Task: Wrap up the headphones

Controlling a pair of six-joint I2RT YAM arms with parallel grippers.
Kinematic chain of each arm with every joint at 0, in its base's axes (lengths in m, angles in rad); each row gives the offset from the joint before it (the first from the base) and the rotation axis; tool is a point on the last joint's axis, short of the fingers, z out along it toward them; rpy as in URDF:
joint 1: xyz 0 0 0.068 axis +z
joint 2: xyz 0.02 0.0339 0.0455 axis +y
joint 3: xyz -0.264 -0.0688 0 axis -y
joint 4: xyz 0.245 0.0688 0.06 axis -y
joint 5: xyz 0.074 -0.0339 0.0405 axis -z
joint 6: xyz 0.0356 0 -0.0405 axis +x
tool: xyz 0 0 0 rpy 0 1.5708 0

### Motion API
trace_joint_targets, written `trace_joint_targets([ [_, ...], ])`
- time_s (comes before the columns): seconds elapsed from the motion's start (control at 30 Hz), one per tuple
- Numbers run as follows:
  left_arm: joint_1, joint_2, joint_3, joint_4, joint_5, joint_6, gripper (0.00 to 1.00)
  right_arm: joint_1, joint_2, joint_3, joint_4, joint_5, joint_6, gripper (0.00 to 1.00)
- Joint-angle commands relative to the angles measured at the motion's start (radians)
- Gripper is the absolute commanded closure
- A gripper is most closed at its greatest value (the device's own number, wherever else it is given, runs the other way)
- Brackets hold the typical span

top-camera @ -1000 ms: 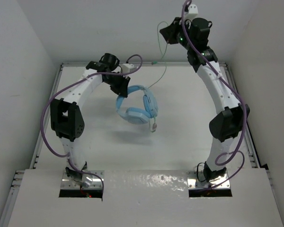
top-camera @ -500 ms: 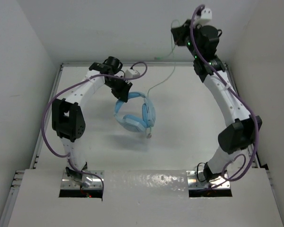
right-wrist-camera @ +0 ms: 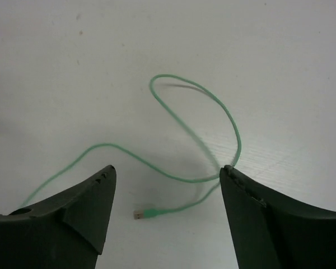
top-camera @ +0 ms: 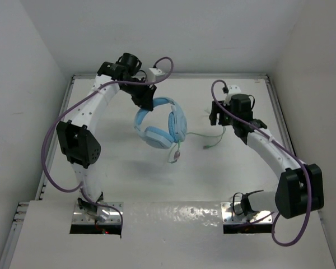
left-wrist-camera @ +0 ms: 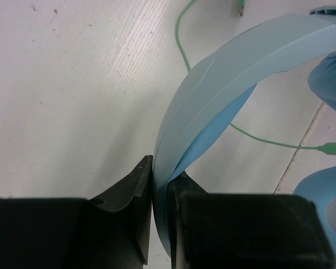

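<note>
Above the table (top-camera: 215, 176), left claw (left-wrist-camera: 161, 174) pinches headphones' (top-camera: 157, 136) smooth curved band; right claw (right-wrist-camera: 167, 169) gapes empty.

Headphones (left-wrist-camera: 229, 70) smooth matt plastic w/ padded cups; table (left-wrist-camera: 73, 84) matt, grained.

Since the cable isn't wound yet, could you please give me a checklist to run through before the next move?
1. Left claw shut on the headphones, at the band: ok.
2. Right claw open, holding nothing: ok.
3. Cable lying loose on the table below the right claw: ok.
4. Plug in plain view under it: ok.
5. Cable wound round the headphones: not ok.
</note>
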Motion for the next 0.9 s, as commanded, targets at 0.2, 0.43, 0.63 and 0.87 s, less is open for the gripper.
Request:
trace_joint_targets([
  [0.2, 0.020, -0.050, 0.224, 0.000, 0.153, -0.126, 1.00, 0.009, -0.167, -0.269, 0.249, -0.165, -0.398, 0.03],
  [0.43, 0.028, -0.117, 0.279, 0.199, 0.086, -0.322, 1.00, 0.129, -0.313, -0.571, 0.598, -0.469, -0.721, 0.03],
  [0.63, 0.038, -0.131, 0.306, 0.273, 0.023, -0.382, 1.00, 0.239, -0.100, -0.516, 0.707, -0.392, -0.800, 0.08],
  [0.87, 0.038, -0.142, 0.319, 0.304, 0.004, -0.407, 1.00, 0.323, 0.097, -0.425, 0.750, -0.440, -0.847, 0.21],
])
